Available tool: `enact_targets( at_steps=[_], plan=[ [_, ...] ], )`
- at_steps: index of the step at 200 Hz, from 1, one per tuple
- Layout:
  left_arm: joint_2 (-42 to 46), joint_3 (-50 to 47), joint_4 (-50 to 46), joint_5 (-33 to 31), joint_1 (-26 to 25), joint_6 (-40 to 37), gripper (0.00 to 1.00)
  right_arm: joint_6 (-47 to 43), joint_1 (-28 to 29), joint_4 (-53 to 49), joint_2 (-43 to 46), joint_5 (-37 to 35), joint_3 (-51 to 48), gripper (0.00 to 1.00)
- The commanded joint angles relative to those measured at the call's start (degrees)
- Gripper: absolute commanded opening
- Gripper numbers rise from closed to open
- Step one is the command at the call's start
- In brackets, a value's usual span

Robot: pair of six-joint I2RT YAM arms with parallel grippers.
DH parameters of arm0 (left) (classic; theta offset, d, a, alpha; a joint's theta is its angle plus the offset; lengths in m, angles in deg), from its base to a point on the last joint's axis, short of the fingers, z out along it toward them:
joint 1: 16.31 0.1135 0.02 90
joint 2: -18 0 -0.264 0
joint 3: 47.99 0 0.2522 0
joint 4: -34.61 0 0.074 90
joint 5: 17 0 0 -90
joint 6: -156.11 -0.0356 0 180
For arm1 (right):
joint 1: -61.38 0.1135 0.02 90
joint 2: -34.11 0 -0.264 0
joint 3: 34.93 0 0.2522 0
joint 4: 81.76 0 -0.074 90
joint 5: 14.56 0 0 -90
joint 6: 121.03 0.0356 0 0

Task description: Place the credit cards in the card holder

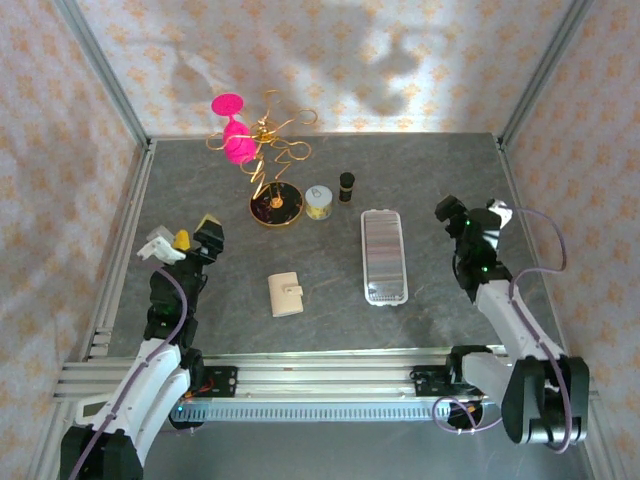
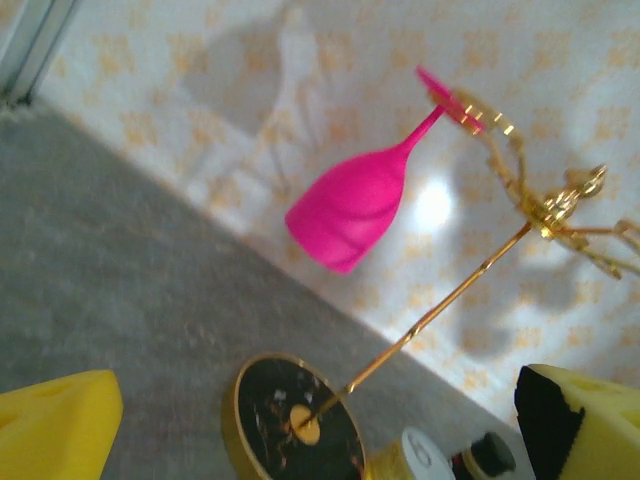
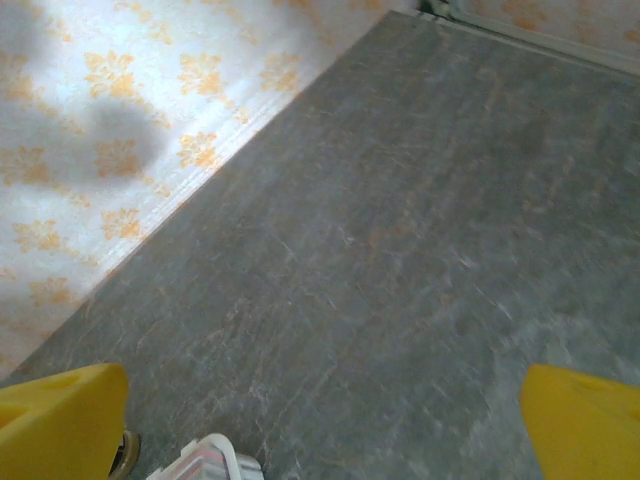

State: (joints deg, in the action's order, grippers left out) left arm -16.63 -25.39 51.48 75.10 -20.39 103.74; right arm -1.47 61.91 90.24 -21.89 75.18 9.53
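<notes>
Card holder (image 1: 285,295): closed, strap across its front, lying flat on the counter (image 1: 200,180) toward the near edge, left of centre. Contents not visible.

Clear case (image 1: 384,256): right of centre, long side running near to far, grey ribbed rows inside. What the rows hold cannot be told.

Toward the far edge, centre: gold stand (image 1: 275,205) with a pink glass (image 1: 238,148) hung bowl-down. Beside it, a jar (image 1: 319,203) with a lid mark like "6", then a dark bottle (image 1: 346,187).

Left gripper (image 1: 197,238) and right gripper (image 1: 472,215): both wide, empty.
</notes>
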Motion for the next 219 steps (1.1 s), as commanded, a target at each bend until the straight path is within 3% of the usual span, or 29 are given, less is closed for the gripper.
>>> enact_targets(
  at_steps=[1, 21, 36, 59, 75, 114, 149, 180, 205, 219],
  plan=[
    [1.87, -0.26, -10.11, 3.71, 0.66, 5.35, 0.99, 5.02, -0.53, -5.6, 7.53, -4.12, -1.35, 1.0],
    [3.24, 0.21, -14.16, 7.21, 0.72, 6.3, 0.99, 1.84, -0.54, -5.87, 13.26, 1.19, -2.13, 1.0],
    [3.29, -0.49, -14.88, 10.86, 0.65, 9.72, 0.91, 0.1, -0.41, -6.71, 15.33, 6.83, -1.55, 1.0],
    [-0.16, -0.38, -16.35, 17.5, -0.43, 11.9, 0.86, -1.23, 0.09, -11.05, 13.72, 15.98, 2.94, 1.0],
    [-3.76, 1.08, -19.0, 19.51, -3.11, 11.57, 0.83, -1.11, 3.52, -12.39, 11.57, 19.68, 6.06, 0.94],
    [-10.17, 2.42, -20.72, 20.47, -11.31, 11.73, 0.72, -1.08, 24.77, -15.23, 1.82, 12.98, 13.95, 0.79],
    [-11.88, -0.26, -17.56, 22.52, -14.37, 14.11, 0.66, 0.12, 42.91, -14.01, -12.56, 7.11, 19.06, 0.68],
    [-12.34, -0.4, -18.82, 22.0, -16.24, 13.6, 0.64, 0.71, 51.27, -10.25, -25.35, 6.8, 23.17, 0.51],
    [-12.65, 0.12, -20.98, 21.09, -17.04, 12.69, 0.62, 1.44, 53.27, -8.92, -35.57, 7.8, 26.8, 0.34],
    [-12.78, -0.04, -21.15, 20.77, -17.4, 12.64, 0.62, 1.88, 53.69, -8.29, -39.86, 7.82, 28.28, 0.3]
  ],
)
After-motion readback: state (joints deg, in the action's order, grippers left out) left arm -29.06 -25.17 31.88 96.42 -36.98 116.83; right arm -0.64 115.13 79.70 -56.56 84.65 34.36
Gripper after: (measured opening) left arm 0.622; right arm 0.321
